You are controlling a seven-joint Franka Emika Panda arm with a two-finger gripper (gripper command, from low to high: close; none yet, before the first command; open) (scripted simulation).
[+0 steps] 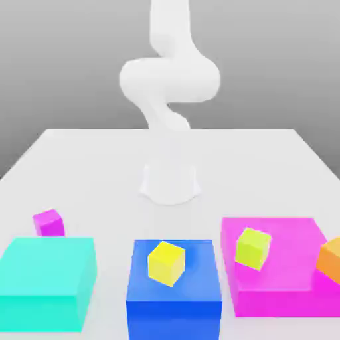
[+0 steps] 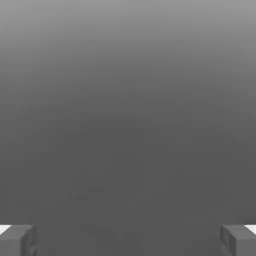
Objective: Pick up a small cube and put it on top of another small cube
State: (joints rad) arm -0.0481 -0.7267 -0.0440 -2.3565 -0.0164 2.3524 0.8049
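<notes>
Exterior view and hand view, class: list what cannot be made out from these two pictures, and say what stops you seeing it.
- Orange cube, exterior view: cut off by the picture's right edge.
- Magenta cube, exterior view: its lower part is hidden behind the cyan block.
- Arm, exterior view: its top is cut off by the picture's upper edge.
- Gripper, hand view: open, fingertips cut off by the lower edge.

A white arm [image 1: 169, 80] stands over a white worktop [image 1: 80, 166]; big blocks are cyan [image 1: 43, 282], blue [image 1: 174, 302], magenta [image 1: 279, 292] (small cubes: two yellow [image 1: 166, 263], one magenta [image 1: 49, 222], one orange [image 1: 330, 260]).
</notes>
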